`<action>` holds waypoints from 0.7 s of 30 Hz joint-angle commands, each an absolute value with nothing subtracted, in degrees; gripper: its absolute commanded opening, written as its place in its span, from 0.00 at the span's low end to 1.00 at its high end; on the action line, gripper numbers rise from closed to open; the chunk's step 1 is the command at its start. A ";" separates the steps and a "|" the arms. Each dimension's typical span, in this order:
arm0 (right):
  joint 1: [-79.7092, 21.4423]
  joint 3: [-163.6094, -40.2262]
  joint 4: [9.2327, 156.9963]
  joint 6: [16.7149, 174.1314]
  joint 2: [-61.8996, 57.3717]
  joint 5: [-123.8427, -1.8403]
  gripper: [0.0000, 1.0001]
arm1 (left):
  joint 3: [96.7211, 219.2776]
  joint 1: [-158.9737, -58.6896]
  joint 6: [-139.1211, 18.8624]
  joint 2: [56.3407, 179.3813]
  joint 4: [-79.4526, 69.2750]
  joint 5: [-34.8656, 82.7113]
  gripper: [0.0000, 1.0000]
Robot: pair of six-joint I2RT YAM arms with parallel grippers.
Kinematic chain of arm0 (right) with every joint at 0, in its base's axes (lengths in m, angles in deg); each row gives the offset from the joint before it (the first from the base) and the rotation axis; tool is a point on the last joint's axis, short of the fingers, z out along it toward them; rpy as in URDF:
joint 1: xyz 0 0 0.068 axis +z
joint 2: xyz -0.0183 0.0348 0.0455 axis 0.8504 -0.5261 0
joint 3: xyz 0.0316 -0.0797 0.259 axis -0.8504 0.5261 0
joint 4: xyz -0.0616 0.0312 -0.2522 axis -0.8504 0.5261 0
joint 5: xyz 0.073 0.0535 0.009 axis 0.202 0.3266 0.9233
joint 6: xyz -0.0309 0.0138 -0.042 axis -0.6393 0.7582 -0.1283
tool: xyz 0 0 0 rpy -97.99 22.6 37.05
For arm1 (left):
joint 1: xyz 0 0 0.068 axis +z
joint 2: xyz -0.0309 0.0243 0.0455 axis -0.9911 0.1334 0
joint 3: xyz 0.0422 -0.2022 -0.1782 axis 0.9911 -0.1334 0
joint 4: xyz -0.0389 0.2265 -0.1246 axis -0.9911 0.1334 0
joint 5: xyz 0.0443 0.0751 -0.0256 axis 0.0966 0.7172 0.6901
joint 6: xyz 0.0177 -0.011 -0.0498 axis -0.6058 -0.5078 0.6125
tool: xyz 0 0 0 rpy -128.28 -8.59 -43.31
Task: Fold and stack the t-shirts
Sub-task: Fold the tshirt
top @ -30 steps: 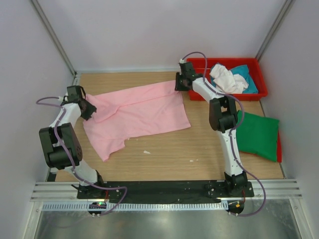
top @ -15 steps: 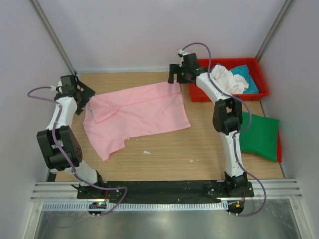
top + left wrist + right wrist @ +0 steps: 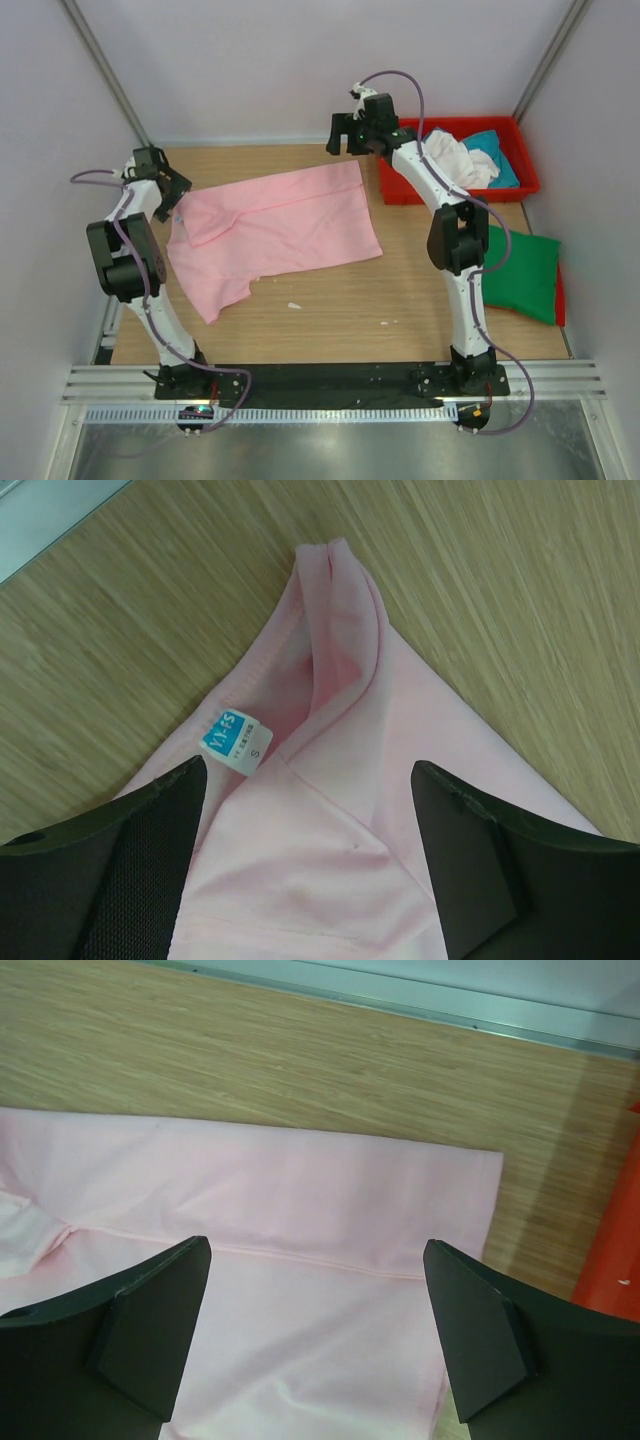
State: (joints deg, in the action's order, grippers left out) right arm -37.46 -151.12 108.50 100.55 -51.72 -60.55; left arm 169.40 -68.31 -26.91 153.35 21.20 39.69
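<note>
Lying flat, pink t-shirt (image 3: pixel 275 225) beneath left pincer (image 3: pixel 308 770), right pincer (image 3: pixel 315 1248).

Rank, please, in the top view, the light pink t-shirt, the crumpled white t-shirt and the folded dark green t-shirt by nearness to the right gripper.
From the right gripper:
1. Light pink t-shirt, its far right corner just by the gripper.
2. Crumpled white t-shirt, in the red plastic tray, to the right.
3. Folded dark green t-shirt, near right.
</note>
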 commanded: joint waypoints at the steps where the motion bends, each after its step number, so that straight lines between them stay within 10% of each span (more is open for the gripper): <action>1: -34.80 -153.20 105.28 100.83 -52.40 -58.97 0.94 | 172.05 -67.74 -27.59 154.16 15.21 40.10 0.83; 11: -33.12 -153.11 105.89 100.57 -54.43 -60.19 0.93 | 168.98 -66.43 -26.71 155.74 9.50 39.57 0.45; 21: -33.12 -152.41 106.51 99.42 -53.72 -61.96 0.94 | 167.05 -66.25 -28.29 156.01 5.80 33.77 0.45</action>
State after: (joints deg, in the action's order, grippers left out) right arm -33.29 -151.64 107.43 100.47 -55.35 -61.12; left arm 167.80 -66.67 -27.04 156.38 9.48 36.41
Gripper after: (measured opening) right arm 0.937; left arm 0.450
